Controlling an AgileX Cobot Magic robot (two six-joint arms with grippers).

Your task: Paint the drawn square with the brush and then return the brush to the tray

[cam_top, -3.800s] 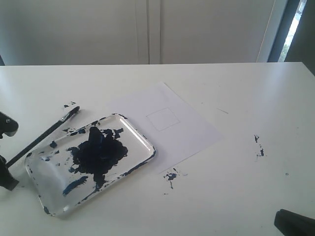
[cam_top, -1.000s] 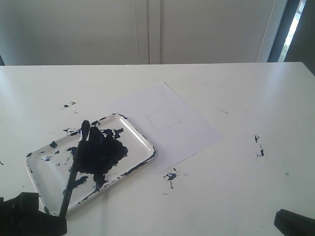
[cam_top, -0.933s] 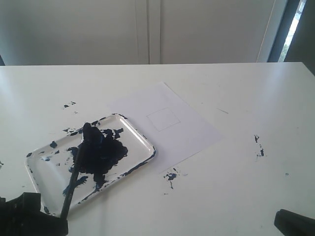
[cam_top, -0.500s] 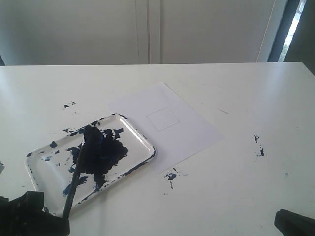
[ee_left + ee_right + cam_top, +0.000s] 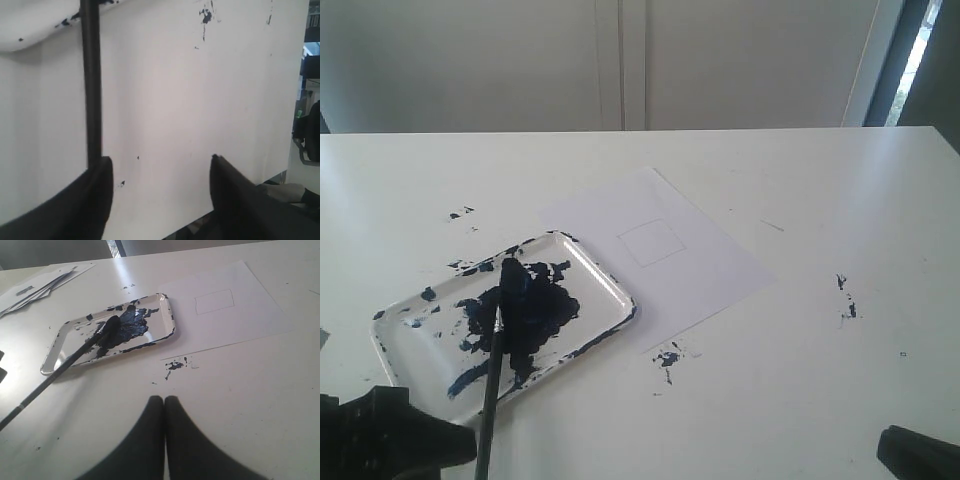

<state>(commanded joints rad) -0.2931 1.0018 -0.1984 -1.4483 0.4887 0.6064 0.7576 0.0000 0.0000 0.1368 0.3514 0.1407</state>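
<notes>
Dark blue paint blotches the tray, which lies on the left half of the tabletop, alongside one edge of the paper sheet. The brush has its tip in the blotch, and its shaft runs back over the tray's rim towards the left pincer. The drawn square is a bare outline on the sheet.

In the left wrist view, the pincer's jaws stand wide apart, with the shaft against one finger.

In the right wrist view, the right pincer is pressed together and empty, over bare tabletop.
</notes>
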